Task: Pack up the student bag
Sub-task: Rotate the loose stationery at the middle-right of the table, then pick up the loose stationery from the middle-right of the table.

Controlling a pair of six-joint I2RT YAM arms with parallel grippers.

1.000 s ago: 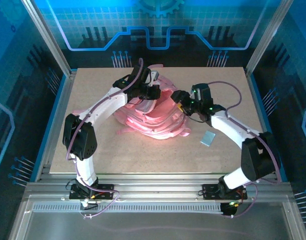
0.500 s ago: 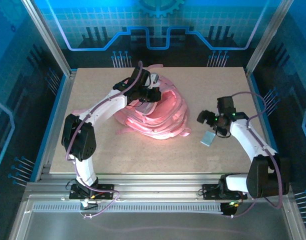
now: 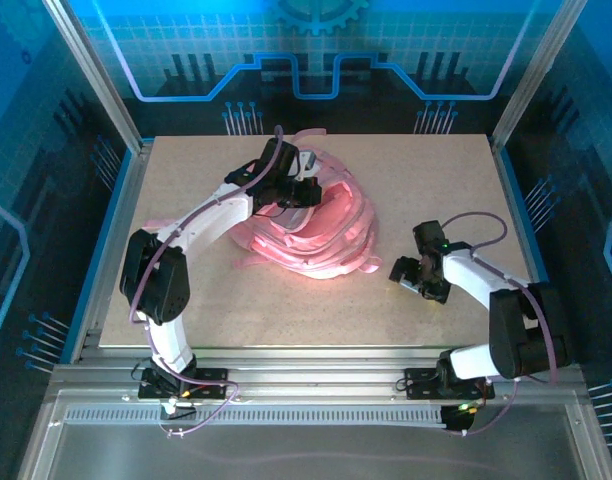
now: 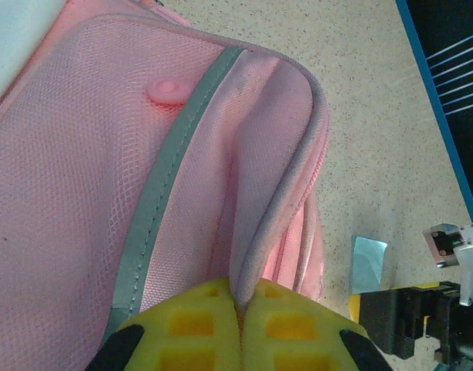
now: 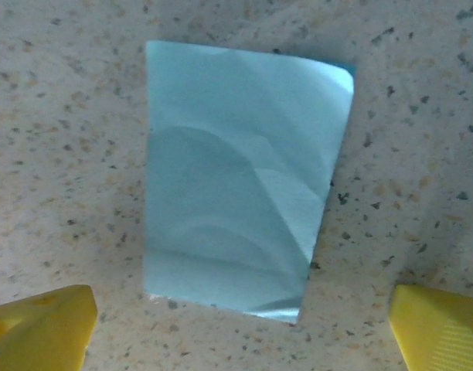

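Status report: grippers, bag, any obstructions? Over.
Left gripper shut on a rim of the large soft pink fabric backpack. Right gripper open, over a flat pale-blue rectangle on the speckled table. Nothing blocking.

We see bench (image 3: 191, 305) open front-left and back-right; student bag (image 3: 321, 225) blocks the middle, left arm (image 3: 201, 215) reaches over it, blue card (image 5: 240, 182) sits front-right.

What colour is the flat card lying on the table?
Pale blue. The card shows best in the right wrist view.

The speckled beige worktop (image 3: 186, 300) carries the pink student bag (image 3: 316, 225) at the left pincer (image 4: 240, 297) and a flat pale-blue packet (image 5: 240, 182) just beneath the right pincer (image 5: 240, 325).
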